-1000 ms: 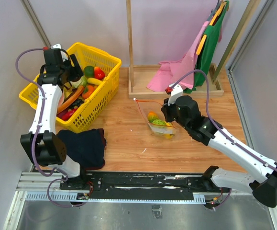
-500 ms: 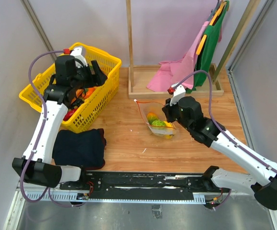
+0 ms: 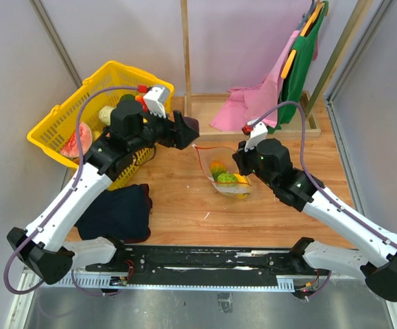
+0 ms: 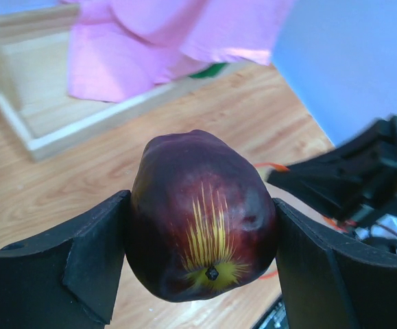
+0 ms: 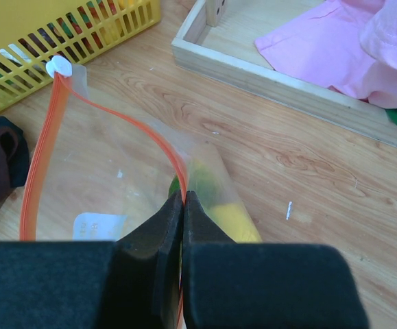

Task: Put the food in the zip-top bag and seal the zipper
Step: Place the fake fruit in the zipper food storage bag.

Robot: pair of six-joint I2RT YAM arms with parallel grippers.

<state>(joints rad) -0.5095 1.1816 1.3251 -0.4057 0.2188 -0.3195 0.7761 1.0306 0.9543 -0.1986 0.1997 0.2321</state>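
Note:
My left gripper [image 3: 188, 131] is shut on a dark purple toy fruit [image 4: 201, 214] with yellow streaks and holds it in the air just left of the bag's mouth. The clear zip-top bag [image 3: 222, 171] hangs from my right gripper over the wooden table with green, yellow and orange food [image 3: 224, 176] inside. My right gripper [image 3: 241, 162] is shut on the bag's red-orange zipper strip [image 5: 42, 159], pinching one side of the open mouth [image 5: 183, 199]. The white slider [image 5: 59, 66] sits at the strip's far end.
A yellow basket [image 3: 61, 127] with more toy food stands at the back left. A dark cloth [image 3: 119, 209] lies front left. A wooden rack base [image 3: 205, 127] with pink cloth [image 3: 253, 103] and green cloth stands behind the bag.
My left arm has swung from the yellow basket rightward to the bag, carrying the dark purple fruit. My right gripper has kept its hold on the zipper strip.

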